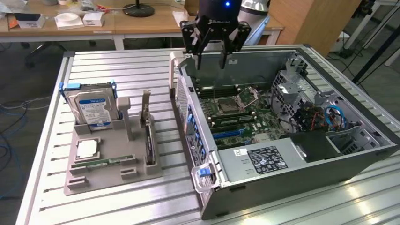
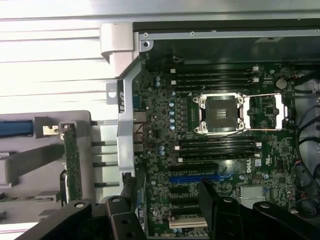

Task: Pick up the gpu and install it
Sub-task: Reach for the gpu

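Observation:
The gpu (image 1: 149, 138) stands on edge in a slot of the grey holder tray (image 1: 112, 180), on the exterior view's left of the computer case (image 1: 350, 164). Its silver bracket points up at the far end. In the wrist view the gpu (image 2: 72, 165) shows edge-on as a thin dark green strip. My gripper (image 1: 211, 64) hangs open and empty over the far edge of the open case, well apart from the card. Its black fingers (image 2: 207, 197) frame the motherboard (image 2: 165, 125) below, and the gripper (image 2: 167, 200) holds nothing.
A silver hard drive (image 1: 93, 108) with a blue-white label stands at the tray's far end. A white chip (image 1: 87, 149) and a green memory stick (image 1: 103, 162) lie in the tray. Inside the case are the CPU socket (image 1: 245, 96), a blue slot (image 2: 195, 177) and a power supply (image 1: 262, 159).

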Motion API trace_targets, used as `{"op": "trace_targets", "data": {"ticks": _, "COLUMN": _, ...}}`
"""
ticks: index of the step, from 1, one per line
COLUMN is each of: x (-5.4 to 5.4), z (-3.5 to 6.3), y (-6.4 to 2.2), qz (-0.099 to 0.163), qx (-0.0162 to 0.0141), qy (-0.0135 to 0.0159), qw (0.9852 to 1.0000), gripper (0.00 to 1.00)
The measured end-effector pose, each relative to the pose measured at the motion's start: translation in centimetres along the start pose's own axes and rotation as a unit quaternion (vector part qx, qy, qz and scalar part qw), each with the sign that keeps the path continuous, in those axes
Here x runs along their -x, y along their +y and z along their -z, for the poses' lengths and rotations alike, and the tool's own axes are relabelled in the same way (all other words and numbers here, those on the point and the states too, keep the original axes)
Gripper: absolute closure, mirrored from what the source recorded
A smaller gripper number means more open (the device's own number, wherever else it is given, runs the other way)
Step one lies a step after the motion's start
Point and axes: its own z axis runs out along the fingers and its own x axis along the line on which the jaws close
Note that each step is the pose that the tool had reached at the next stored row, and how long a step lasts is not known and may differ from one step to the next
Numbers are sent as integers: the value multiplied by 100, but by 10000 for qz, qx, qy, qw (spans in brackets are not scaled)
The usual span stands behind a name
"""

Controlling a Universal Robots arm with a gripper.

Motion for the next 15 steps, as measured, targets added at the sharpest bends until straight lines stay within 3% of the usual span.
{"op": "trace_targets", "data": {"ticks": 15, "x": -289, "z": -7, "y": -22, "qz": -1, "qx": 0, "qy": 0, "qw": 10000, "gripper": 39}}
